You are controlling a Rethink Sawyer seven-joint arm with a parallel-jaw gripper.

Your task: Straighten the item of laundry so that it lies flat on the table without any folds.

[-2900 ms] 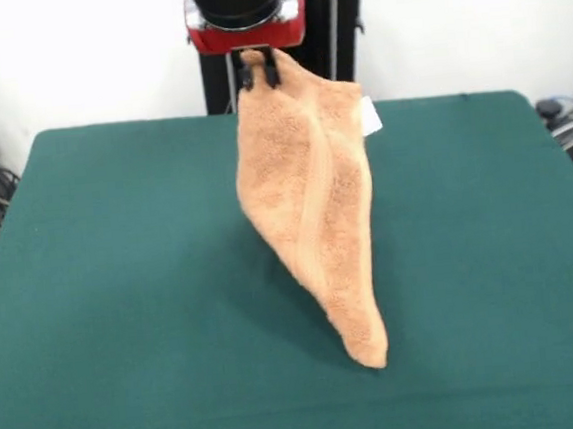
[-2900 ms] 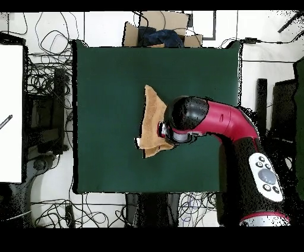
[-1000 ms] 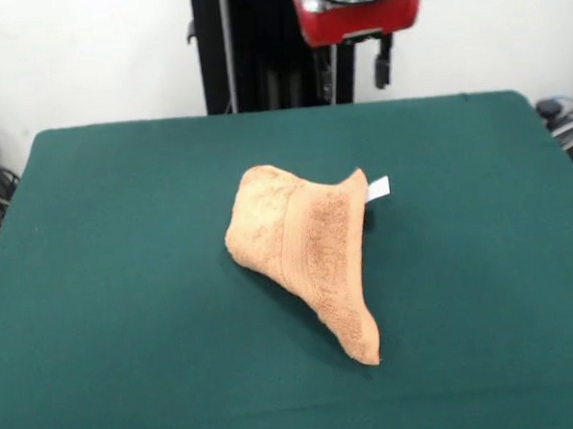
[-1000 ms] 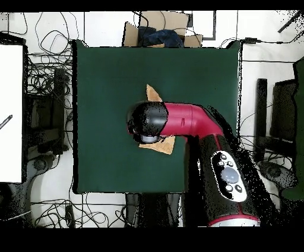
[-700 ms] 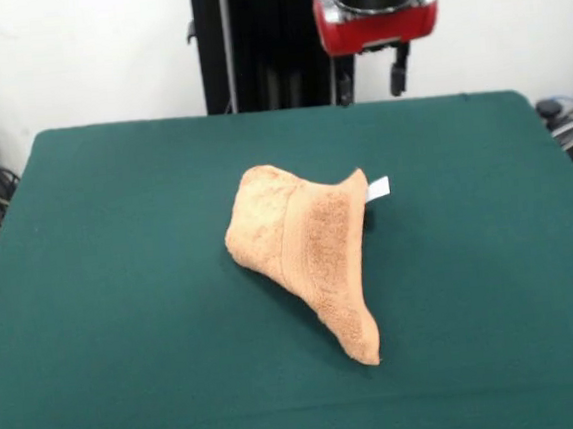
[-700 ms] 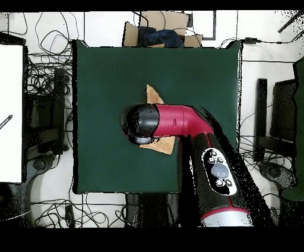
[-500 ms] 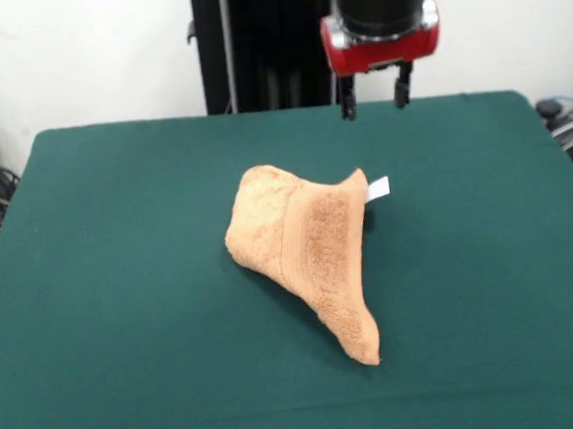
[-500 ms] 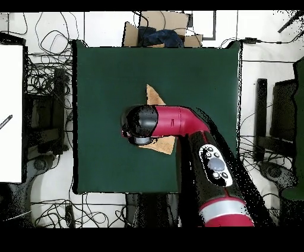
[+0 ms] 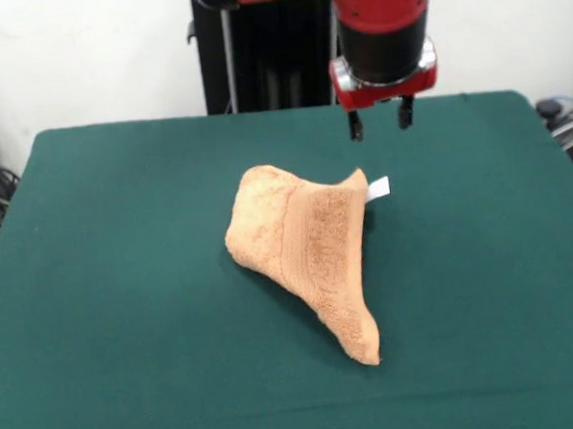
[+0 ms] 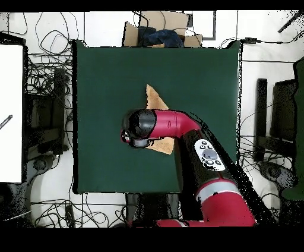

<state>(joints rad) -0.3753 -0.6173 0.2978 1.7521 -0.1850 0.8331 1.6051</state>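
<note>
An orange-tan terry towel (image 9: 305,256) lies bunched and folded over itself near the middle of the green tabletop (image 9: 102,291). The robot's pincer (image 9: 380,122) hovers above the towel's far corner by the white tag (image 9: 378,188), fingers apart and empty, seemingly positioned to grasp it.

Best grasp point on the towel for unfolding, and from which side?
Probably the raised corner by the white tag on the towel, taken from above. It peaks off the table and sits just below the open gripper; the rest is folded into a wedge.
</note>
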